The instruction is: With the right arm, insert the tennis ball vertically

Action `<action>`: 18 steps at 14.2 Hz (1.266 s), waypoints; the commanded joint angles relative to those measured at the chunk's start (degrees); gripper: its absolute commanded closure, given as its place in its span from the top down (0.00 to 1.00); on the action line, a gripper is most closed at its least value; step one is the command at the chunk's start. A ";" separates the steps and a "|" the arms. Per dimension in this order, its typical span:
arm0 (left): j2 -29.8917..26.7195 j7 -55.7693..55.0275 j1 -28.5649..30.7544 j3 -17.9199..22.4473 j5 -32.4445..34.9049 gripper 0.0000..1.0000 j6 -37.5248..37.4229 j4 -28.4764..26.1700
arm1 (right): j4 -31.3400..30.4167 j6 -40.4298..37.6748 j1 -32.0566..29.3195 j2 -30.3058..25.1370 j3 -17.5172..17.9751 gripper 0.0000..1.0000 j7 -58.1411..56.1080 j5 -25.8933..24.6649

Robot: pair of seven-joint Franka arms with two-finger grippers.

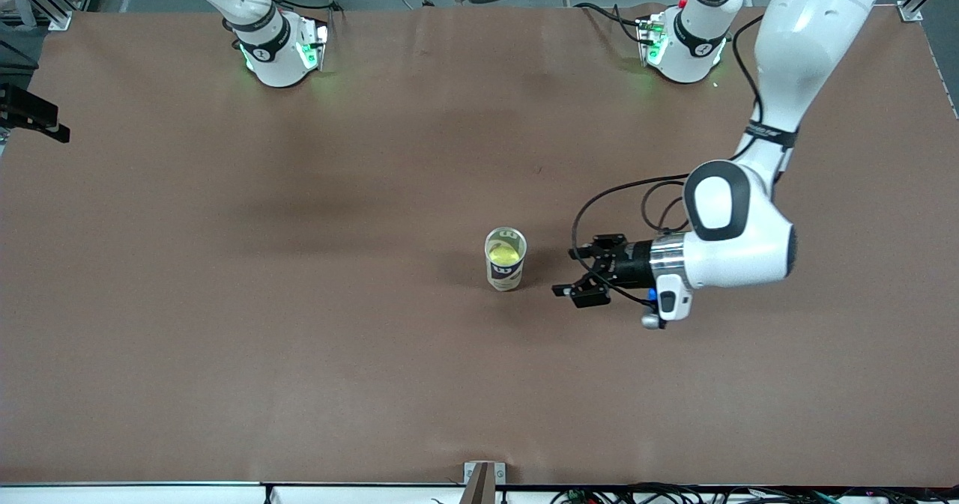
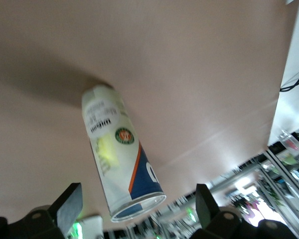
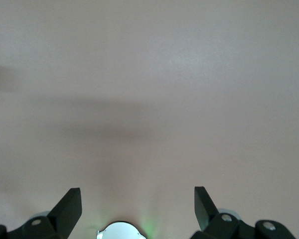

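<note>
A tall tennis ball can stands upright near the middle of the table, its open top up. A yellow tennis ball sits inside it. My left gripper slants down beside the can, toward the left arm's end of the table, open and apart from it. In the left wrist view the can stands off from the open left gripper, the ball's yellow showing through its wall. My right gripper is open and empty over bare table near its own base; the front view shows its black fingers at the left edge.
The right arm's base and the left arm's base stand at the table's edge farthest from the front camera. Black cables loop off the left wrist. The brown table carries nothing else.
</note>
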 commanded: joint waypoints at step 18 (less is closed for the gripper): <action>-19.32 17.73 14.65 0.63 41.83 1.00 -22.60 7.67 | -6.99 2.68 0.75 -6.44 1.02 1.00 2.58 -0.31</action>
